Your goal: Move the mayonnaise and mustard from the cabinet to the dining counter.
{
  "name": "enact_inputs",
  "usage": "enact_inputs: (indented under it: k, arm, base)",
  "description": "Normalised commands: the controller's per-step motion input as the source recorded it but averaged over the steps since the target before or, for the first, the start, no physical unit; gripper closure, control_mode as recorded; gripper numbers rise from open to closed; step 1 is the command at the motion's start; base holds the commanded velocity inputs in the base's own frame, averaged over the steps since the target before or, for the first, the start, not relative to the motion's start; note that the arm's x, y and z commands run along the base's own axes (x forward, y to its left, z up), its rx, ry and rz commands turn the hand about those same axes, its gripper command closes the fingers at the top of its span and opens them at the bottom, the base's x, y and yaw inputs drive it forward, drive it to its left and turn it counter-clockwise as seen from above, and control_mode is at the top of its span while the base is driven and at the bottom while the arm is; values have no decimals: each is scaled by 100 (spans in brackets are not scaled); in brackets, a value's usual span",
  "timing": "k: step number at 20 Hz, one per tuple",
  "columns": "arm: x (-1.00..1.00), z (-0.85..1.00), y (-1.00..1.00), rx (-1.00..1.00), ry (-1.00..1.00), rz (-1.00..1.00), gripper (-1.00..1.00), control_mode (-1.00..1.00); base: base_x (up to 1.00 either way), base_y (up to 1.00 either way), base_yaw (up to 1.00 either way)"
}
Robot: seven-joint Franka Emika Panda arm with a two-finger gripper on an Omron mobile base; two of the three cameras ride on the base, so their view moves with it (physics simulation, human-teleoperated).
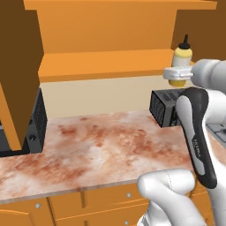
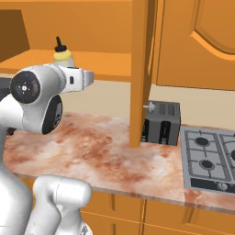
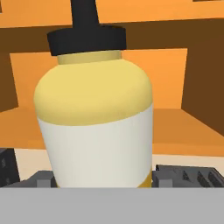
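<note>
**Hand view: mustard held between the parted fingers**

Hand view puts the mustard (image 3: 94,109) upright and very near, with one dark fingertip (image 3: 41,180) at 7 o'clock of it and the other at 5 o'clock. We find the gripper (image 1: 178,74) standing wide, the bottle held between its fingers. In the left base view the bottle hangs in the air in front of the cabinet (image 1: 106,64) shelf. A toaster (image 1: 164,107) sits at 6 o'clock of it on the marbled wall counter (image 1: 92,150).

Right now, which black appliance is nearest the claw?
The toaster beside the stove, just below the claw; the other sits far left behind the open door.
</note>
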Motion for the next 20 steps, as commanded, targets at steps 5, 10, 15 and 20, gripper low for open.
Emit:
enact_inputs:
  k: [5,10,15,20]
  arm:
    - [-64,0,3,0,-16,0,100,-100]
    - [-48,0,5,0,-1,0,100,-100]
    - [-8,0,6,0,5,0,100,-100]
    - [0,0,0,0,5,0,100,-100]
  base:
    - [0,0,0]
    - [0,0,0]
    - [0,0,0]
    - [0,0,0]
